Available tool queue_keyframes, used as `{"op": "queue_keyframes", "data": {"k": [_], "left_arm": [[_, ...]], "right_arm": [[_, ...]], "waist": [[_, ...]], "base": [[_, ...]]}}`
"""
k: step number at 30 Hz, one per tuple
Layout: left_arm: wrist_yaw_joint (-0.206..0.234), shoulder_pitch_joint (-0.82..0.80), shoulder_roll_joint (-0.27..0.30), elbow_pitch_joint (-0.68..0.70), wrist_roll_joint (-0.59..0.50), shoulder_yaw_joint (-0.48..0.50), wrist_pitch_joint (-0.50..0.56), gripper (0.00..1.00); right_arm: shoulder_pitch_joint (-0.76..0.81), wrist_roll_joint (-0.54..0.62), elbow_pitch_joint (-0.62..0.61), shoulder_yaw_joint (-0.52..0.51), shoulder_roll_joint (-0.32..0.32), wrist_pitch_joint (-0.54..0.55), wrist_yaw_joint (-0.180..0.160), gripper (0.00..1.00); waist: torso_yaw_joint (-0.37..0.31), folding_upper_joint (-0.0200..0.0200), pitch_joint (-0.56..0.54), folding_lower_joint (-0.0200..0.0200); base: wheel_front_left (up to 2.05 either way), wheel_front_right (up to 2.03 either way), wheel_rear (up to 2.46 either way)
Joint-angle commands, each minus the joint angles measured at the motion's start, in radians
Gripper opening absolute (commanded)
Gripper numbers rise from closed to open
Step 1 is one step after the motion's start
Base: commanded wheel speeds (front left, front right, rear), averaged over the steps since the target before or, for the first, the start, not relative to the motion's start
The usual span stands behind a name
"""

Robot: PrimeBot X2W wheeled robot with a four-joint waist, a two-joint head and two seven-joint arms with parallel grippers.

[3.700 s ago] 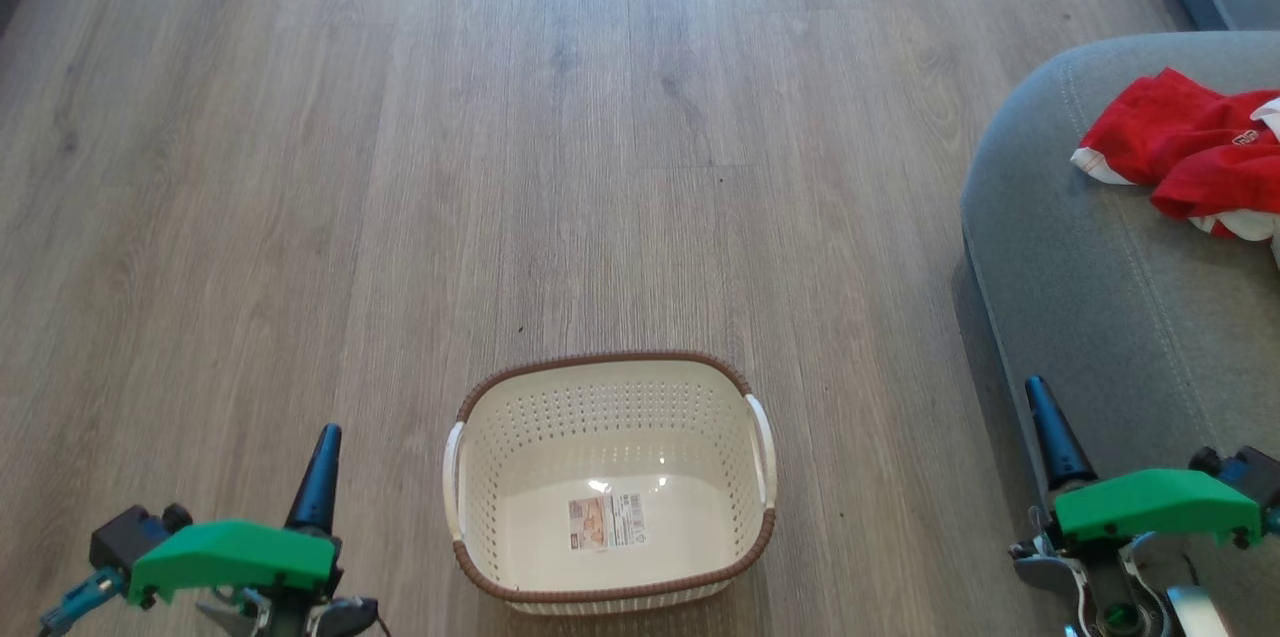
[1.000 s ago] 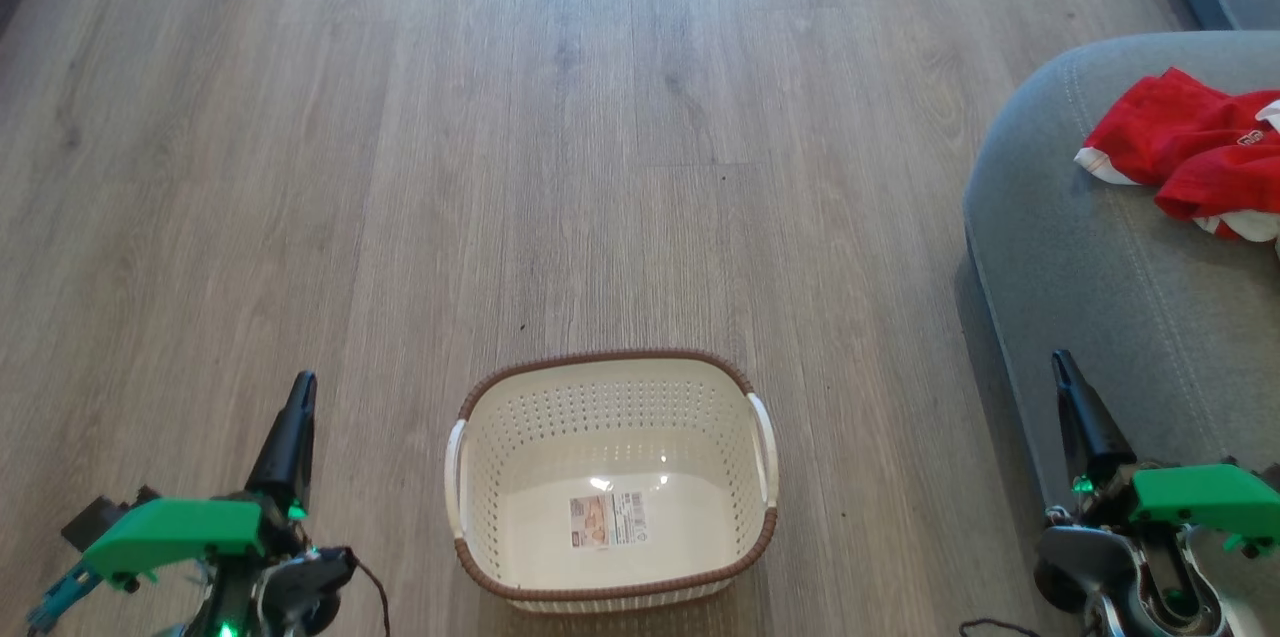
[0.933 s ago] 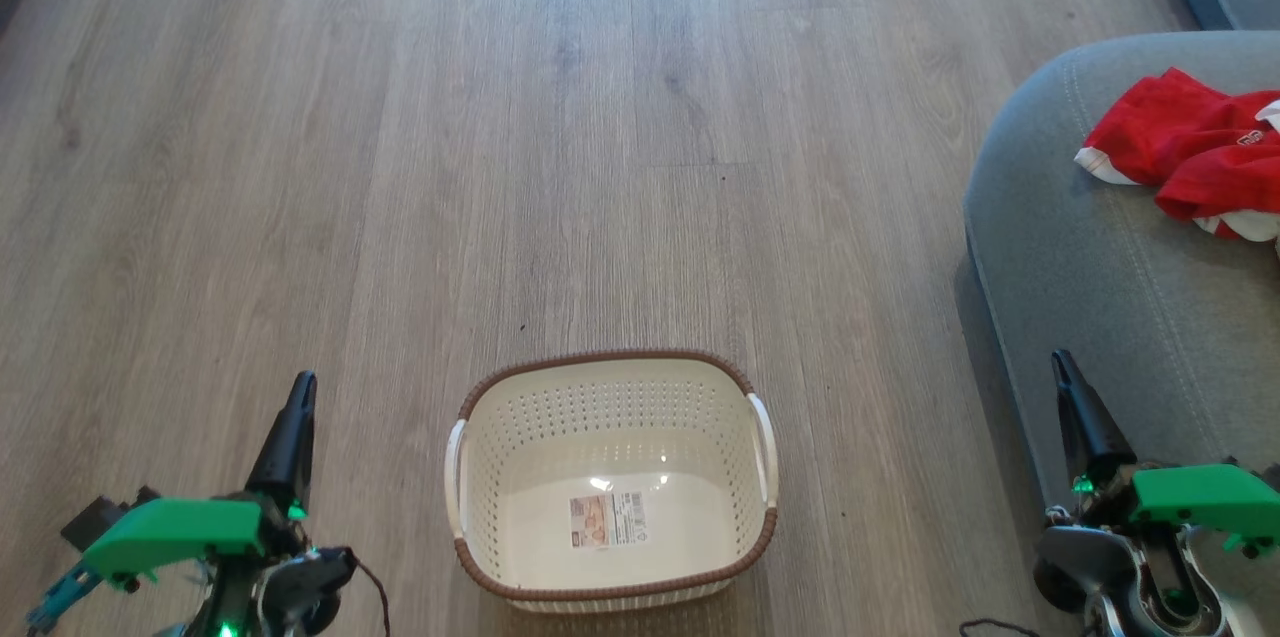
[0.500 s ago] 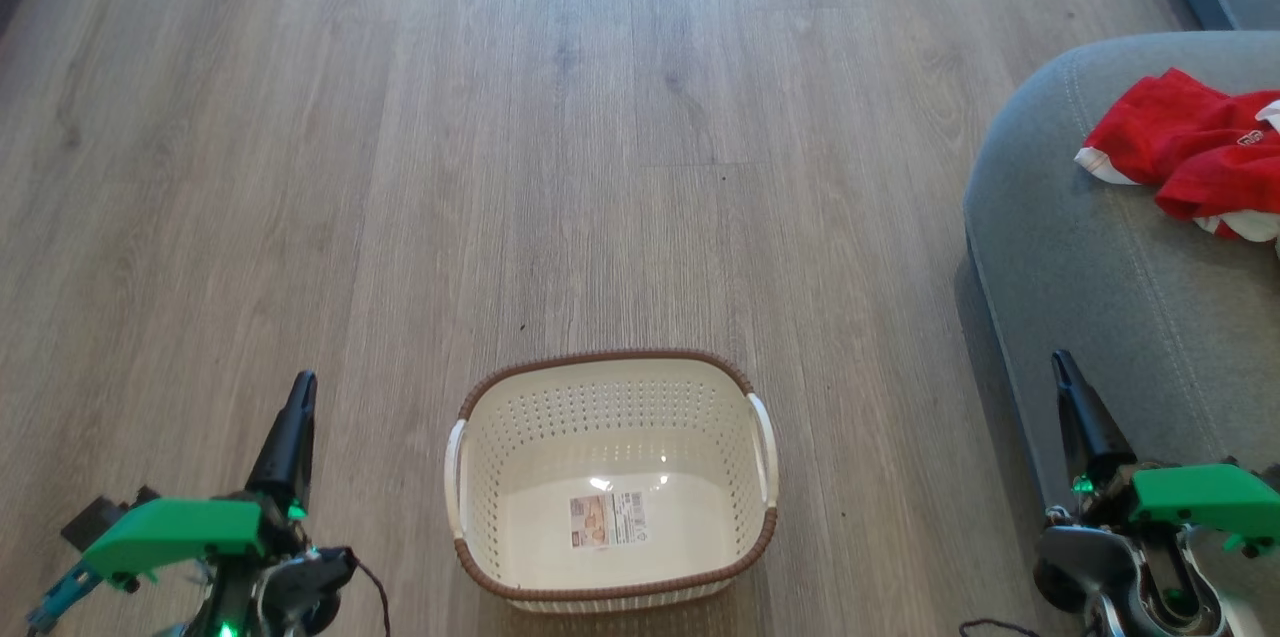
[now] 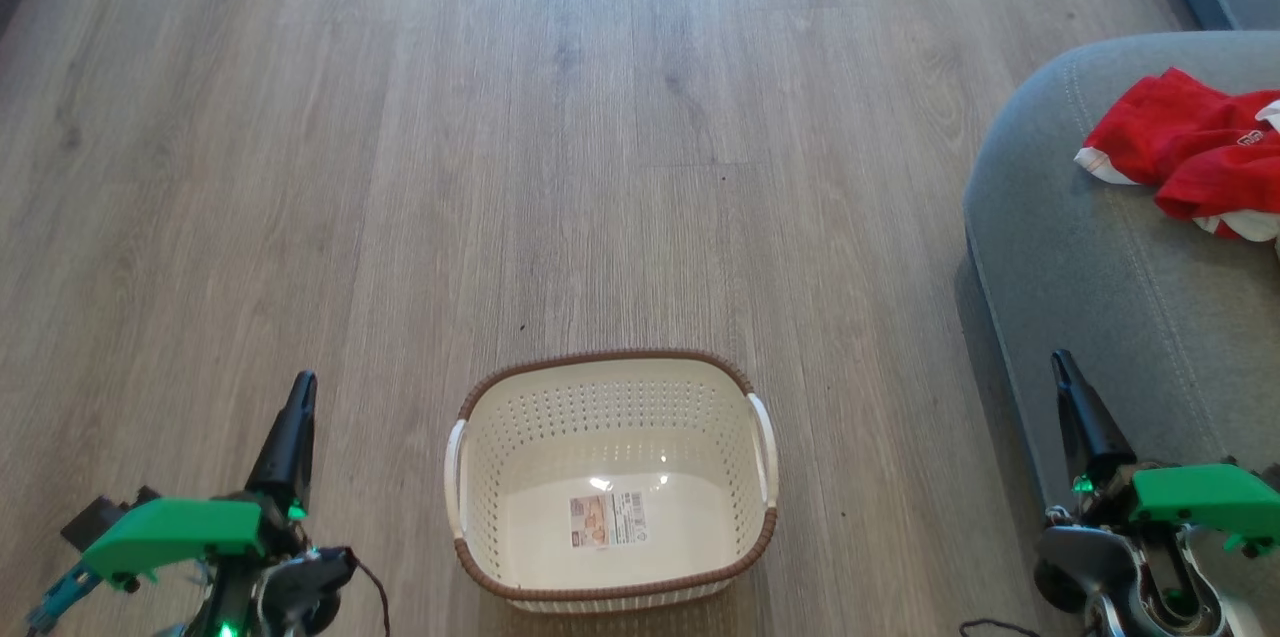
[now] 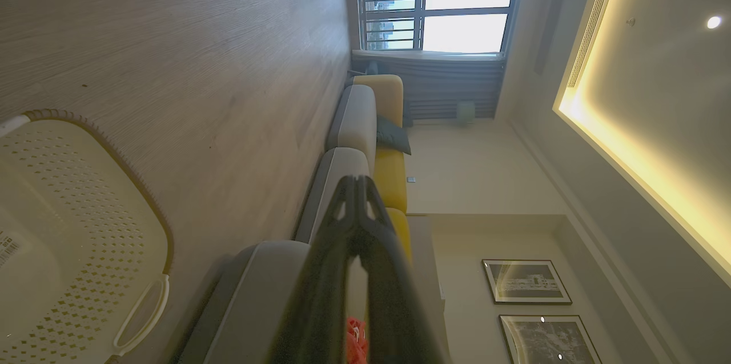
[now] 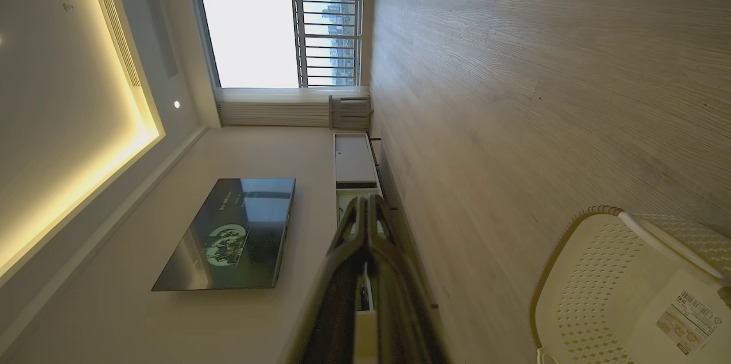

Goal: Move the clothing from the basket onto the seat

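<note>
The cream basket (image 5: 610,395) with its brown rim stands on the wooden floor at the bottom centre, with only a label sticker (image 5: 606,520) on its inside bottom. Red and white clothing (image 5: 1185,155) lies crumpled on the grey seat (image 5: 1090,267) at the right. My left gripper (image 5: 300,387) is shut and holds nothing, low to the left of the basket. Beside the seat's front edge, my right gripper (image 5: 1060,362) is shut and holds nothing. In the wrist views the left gripper (image 6: 355,181) and right gripper (image 7: 368,199) have their tips pressed together.
Wide bare wooden floor (image 5: 560,117) stretches ahead of the basket. A grey and yellow sofa (image 6: 371,118) runs toward a window. A wall television (image 7: 228,235) and a low white cabinet (image 7: 353,161) stand across the room.
Since 3.7 s ago both arms have risen and swung slightly outward, their green housings sitting higher in view. Nothing has moved over the last second.
</note>
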State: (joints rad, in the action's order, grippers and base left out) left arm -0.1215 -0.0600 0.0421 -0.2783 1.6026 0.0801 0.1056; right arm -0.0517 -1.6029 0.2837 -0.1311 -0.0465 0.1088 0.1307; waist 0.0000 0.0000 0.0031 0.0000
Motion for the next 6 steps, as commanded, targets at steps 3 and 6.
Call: {"op": "queue_keyframes", "data": {"k": [3,6], "left_arm": [[-0.009,-0.048,0.008,0.033,0.006,0.034,0.008,0.00],[-0.009,-0.048,0.008,0.033,0.006,0.034,0.008,0.00]], "right_arm": [[-0.056,-0.006,-0.039,0.017,-0.004,0.004,0.000,0.00],[-0.056,-0.006,-0.039,0.017,-0.004,0.004,0.000,0.00]], "waist": [[0.000,0.0000,0.000,0.0000],[0.000,0.0000,0.000,0.0000]], "base": [[0.00,0.00,0.00],[0.00,0.00,0.00]]}}
